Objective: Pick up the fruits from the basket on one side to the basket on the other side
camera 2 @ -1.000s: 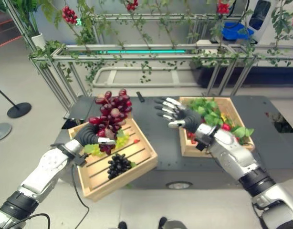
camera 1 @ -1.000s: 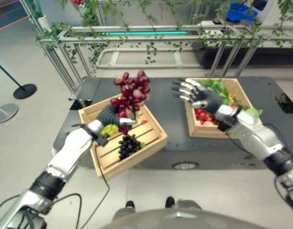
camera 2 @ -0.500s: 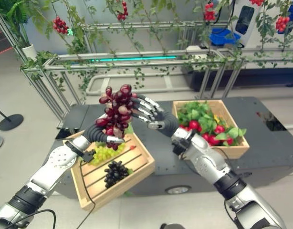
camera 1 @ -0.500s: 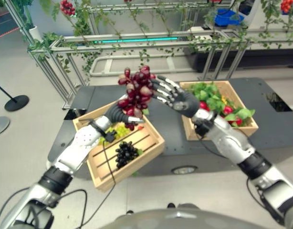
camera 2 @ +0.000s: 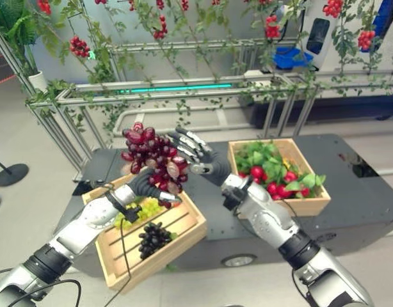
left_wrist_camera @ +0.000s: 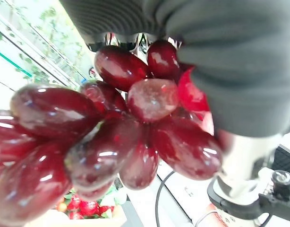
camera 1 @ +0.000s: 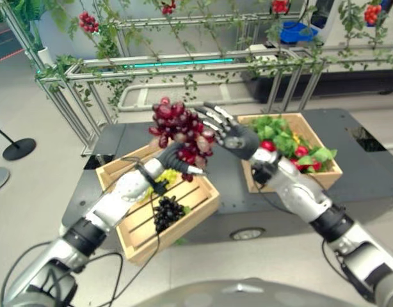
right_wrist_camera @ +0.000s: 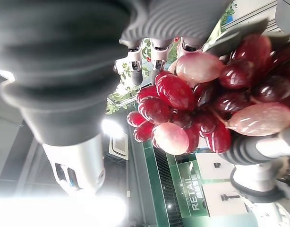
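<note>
Above table [camera 1: 228, 167], left hand [camera 1: 173, 154] grips red grapes [camera 1: 180, 128].

The red grape bunch [camera 1: 180, 131] hides the left hand's [camera 1: 173, 155] fingers (mostly).

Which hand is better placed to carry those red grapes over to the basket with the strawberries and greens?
Right, probably. The right hand is open against the red grapes that the left hand holds up, and its arm comes from the destination basket's side.

Red grape bunch [camera 1: 181, 130] held upright above the left wooden basket [camera 1: 140, 229].
</note>
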Robot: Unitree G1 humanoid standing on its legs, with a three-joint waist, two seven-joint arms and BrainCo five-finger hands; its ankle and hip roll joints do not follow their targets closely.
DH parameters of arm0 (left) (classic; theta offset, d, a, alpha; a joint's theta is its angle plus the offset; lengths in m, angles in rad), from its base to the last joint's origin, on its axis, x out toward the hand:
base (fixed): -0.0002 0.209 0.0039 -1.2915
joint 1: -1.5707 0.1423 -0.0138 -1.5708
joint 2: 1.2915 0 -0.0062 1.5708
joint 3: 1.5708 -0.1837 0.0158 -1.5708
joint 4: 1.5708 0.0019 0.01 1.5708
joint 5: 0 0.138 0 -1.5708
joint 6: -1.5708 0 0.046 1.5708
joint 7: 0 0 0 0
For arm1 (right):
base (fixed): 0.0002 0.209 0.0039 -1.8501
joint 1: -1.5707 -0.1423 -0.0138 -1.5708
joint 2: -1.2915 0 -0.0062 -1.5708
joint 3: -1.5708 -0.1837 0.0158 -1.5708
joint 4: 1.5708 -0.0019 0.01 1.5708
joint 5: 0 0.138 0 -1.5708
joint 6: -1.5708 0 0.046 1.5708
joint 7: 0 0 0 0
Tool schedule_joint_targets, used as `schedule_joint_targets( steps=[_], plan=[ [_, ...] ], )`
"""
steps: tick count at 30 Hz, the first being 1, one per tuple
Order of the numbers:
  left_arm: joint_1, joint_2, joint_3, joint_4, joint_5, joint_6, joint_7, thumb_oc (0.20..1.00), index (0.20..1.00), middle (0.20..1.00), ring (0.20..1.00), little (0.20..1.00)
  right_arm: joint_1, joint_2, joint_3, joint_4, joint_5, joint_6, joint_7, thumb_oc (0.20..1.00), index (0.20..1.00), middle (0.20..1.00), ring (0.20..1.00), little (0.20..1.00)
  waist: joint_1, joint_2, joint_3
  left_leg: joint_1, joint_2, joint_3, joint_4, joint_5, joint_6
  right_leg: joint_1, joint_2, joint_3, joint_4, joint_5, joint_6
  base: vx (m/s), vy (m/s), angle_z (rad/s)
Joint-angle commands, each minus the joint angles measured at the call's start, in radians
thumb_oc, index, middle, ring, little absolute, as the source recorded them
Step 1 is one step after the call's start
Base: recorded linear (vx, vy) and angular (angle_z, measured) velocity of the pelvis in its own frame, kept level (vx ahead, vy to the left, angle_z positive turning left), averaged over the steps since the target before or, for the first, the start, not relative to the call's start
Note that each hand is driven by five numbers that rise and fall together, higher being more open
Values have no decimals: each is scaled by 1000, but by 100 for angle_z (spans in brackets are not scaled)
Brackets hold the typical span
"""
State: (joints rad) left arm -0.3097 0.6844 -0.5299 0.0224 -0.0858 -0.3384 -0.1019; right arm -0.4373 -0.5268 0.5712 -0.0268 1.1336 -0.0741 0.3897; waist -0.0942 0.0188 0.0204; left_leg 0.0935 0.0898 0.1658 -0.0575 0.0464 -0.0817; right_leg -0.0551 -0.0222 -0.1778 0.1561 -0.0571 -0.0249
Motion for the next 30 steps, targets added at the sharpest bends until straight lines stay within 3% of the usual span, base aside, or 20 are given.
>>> schedule_joint_targets(
  steps=[1, 10, 20, 25, 30],
  plan=[
    [-208, -56, -20, 7, 47, -75, 30, 200, 200, 200, 200, 200, -134, 78, 113, -119, 18, -11, 50, 1000, 1000, 1000, 1000, 1000, -21, -36, -2, 26, -22, 21, 47, -102, 12, 93, -44, 17, -77, -23, 129, 0, 0, 0],
    [-214, -84, -21, 0, 54, -72, 62, 200, 200, 200, 200, 200, -109, 96, 90, -102, 15, -37, 11, 1000, 1000, 1000, 1000, 1000, -26, -33, -2, 23, -27, 17, 43, -105, 17, 89, -49, 18, -73, -22, 132, 0, 0, 0],
    [-203, -58, -9, -17, 96, -71, 73, 200, 200, 200, 200, 200, -70, 87, 68, -118, 2, -47, -4, 1000, 1000, 1000, 1000, 1000, -30, -26, -3, 26, -31, 16, 37, -106, 20, 89, -51, 17, -75, -23, 134, 0, 0, 0],
    [-257, 29, 2, -33, 175, -78, 92, 200, 200, 200, 200, 200, -28, 84, 40, -105, 21, -57, -17, 1000, 1000, 1000, 1000, 1000, -30, -10, -4, 27, -35, 12, 33, -103, 19, 88, -53, 17, -72, -22, 135, 0, 0, 0],
    [-437, 194, -32, -102, 193, -103, 122, 200, 200, 200, 200, 200, -41, 86, 10, -119, 19, -82, -16, 1000, 1000, 1000, 1000, 1000, -29, 30, -5, 19, -44, 4, 41, -100, 19, 87, -61, 8, -69, -19, 139, -20, -15, 5]
  ],
)
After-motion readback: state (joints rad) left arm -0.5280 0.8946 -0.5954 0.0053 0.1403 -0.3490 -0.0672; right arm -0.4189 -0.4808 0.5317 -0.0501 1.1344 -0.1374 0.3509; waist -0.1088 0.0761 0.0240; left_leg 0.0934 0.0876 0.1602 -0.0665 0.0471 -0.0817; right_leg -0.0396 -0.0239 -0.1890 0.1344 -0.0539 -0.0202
